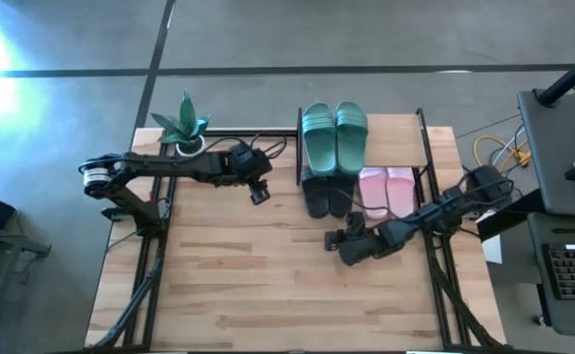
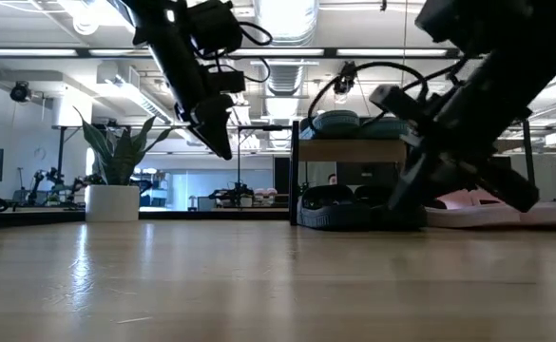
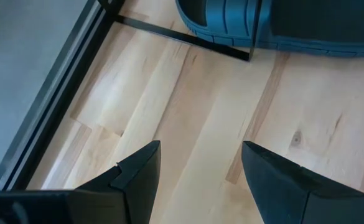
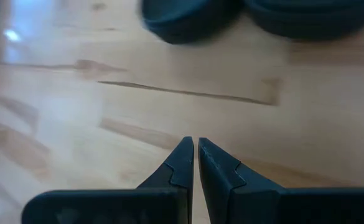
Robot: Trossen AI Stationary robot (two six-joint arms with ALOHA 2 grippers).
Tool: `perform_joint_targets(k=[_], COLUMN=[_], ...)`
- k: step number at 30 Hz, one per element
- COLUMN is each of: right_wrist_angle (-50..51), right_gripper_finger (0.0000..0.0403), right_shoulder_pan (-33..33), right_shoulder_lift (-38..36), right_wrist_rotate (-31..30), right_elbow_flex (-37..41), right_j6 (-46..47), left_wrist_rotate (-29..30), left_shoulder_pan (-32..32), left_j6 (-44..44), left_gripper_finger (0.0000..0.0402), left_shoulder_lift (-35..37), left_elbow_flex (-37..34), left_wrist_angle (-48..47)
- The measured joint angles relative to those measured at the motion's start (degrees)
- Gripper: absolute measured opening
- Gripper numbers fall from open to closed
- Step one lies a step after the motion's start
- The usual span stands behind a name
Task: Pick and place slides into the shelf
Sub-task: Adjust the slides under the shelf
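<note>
The shelf (image 1: 420,133) stands at the table's far side. The teal-green slides (image 1: 334,136) lie side by side on its top board. The black slides (image 1: 326,194) and the pale pink slides (image 1: 386,192) lie below, their near ends sticking out from under the top board. My left gripper (image 1: 259,194) hangs open above the table, left of the black slides (image 3: 262,25). My right gripper (image 1: 332,240) is shut, low over the table just in front of the black slides (image 4: 188,18).
A potted plant (image 1: 184,126) stands at the far left corner of the table, behind my left arm. Bare wooden tabletop (image 1: 267,285) spreads across the near half. A desk with a keyboard (image 1: 572,270) stands off the table's right edge.
</note>
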State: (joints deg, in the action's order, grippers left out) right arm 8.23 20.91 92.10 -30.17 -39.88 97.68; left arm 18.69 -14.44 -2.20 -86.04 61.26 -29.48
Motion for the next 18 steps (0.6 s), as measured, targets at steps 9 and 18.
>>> perform_joint_targets(k=[9, 18], right_wrist_angle=[-7.0, -6.6], right_gripper_finger=[0.0017, 0.0017], right_shoulder_pan=[-5.6, -9.3], right_shoulder_lift=[0.6, 2.5], right_wrist_rotate=[-1.9, 1.7], right_elbow_flex=[-1.3, -5.0], right_j6=[-12.9, -18.1], left_wrist_rotate=[0.0, -3.2], left_shoulder_pan=[-0.1, 0.0], left_j6=[0.1, -0.5], left_gripper_finger=[0.0209, 0.0209], left_shoulder_lift=[0.2, 0.7], left_elbow_flex=[-1.3, -2.8], left_wrist_angle=[1.6, 1.9])
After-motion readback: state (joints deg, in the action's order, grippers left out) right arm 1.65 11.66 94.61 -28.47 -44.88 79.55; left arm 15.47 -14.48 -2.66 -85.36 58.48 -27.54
